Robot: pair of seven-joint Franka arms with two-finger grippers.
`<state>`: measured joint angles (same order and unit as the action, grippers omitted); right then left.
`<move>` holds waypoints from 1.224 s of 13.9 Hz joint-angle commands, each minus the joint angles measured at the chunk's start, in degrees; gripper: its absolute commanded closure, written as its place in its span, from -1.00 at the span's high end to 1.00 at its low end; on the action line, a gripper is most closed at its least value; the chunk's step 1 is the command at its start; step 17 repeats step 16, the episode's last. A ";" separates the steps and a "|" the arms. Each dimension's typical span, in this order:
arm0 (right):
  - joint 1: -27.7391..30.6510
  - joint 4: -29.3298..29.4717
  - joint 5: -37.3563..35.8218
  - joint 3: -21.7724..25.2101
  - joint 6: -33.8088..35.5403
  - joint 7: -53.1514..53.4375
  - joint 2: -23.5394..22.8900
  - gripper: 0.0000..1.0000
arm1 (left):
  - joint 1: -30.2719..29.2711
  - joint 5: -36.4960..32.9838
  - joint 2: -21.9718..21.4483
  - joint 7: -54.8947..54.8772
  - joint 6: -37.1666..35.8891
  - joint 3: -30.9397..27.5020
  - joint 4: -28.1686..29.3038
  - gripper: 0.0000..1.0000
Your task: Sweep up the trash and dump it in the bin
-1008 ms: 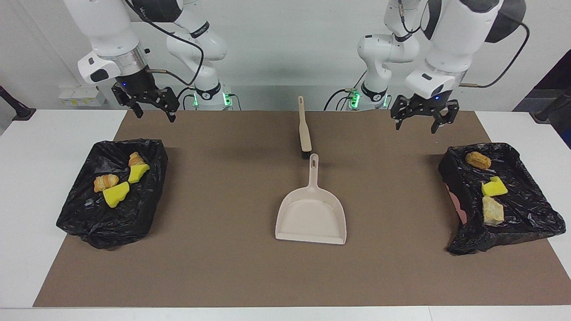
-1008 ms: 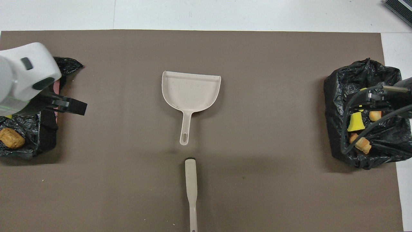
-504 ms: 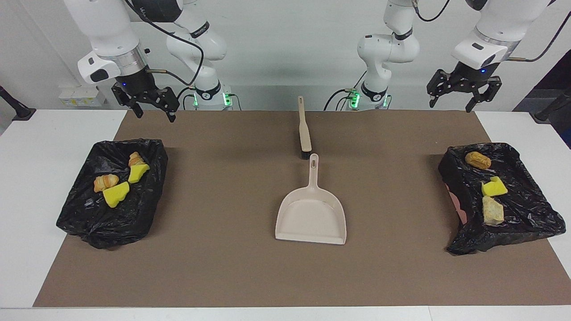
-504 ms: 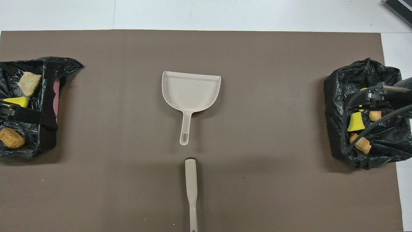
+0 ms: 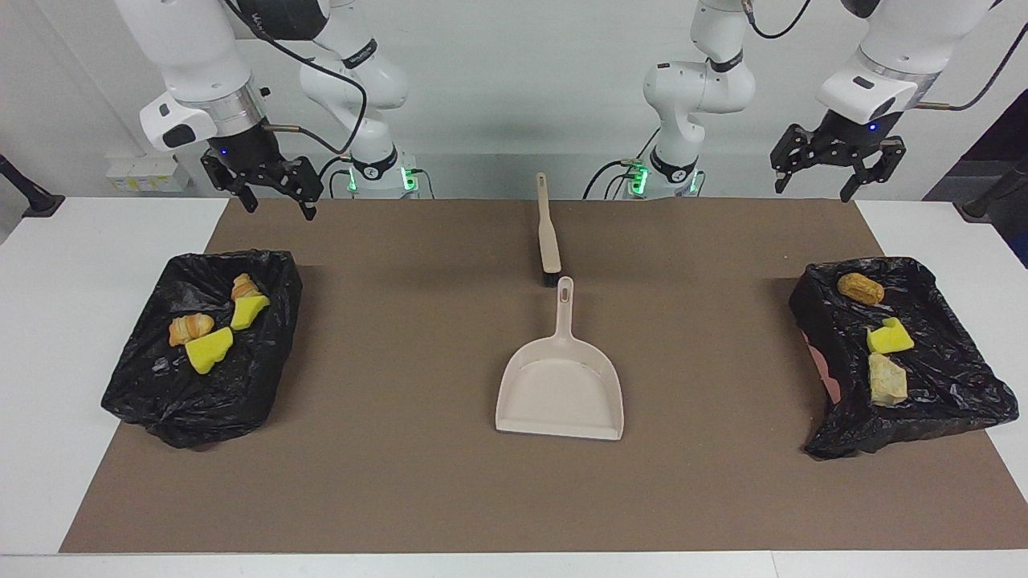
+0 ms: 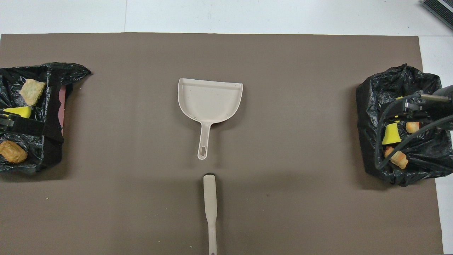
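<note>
The trash lies in two bins lined with black bags. In the bin point(image 5: 193, 417) at the right arm's end are yellow sponge pieces point(image 5: 209, 351) and golden-brown lumps point(image 5: 190, 327). In the bin point(image 5: 956, 401) at the left arm's end lie a brown lump point(image 5: 860, 288), a green-and-yellow sponge point(image 5: 889, 337) and a pale beige chunk point(image 5: 887, 379). My right gripper point(image 5: 279, 210) hangs open and empty high over its bin. My left gripper point(image 5: 813, 191) is open, empty and raised high over its own bin.
A beige dustpan point(image 5: 560, 385) lies mid-mat, its handle pointing toward the robots. A beige brush point(image 5: 548, 233) lies in line with it, nearer to the robots. The brown mat point(image 5: 401, 482) covers most of the white table.
My left gripper has risen and swung outward toward its end of the table, uncovering its bin in the overhead view. The right arm, dustpan and brush have not moved.
</note>
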<state>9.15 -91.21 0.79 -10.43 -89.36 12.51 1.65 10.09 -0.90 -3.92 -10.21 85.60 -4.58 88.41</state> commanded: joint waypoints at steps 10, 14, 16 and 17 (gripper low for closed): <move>0.52 -0.99 1.06 -0.11 0.86 0.41 1.17 1.00 | -6.05 2.04 1.90 -0.60 -2.28 3.08 -3.59 1.00; 0.52 -0.99 1.14 -0.11 0.86 0.41 1.25 1.00 | -6.14 2.13 3.66 -0.60 -4.04 3.08 -5.97 1.00; 0.52 -0.90 1.14 -0.29 0.07 0.50 0.99 1.00 | -6.31 2.13 3.39 -0.60 -3.95 3.08 -5.96 1.00; 0.52 -0.90 1.14 -0.29 0.07 0.50 0.99 1.00 | -6.31 2.13 3.39 -0.60 -3.95 3.08 -5.96 1.00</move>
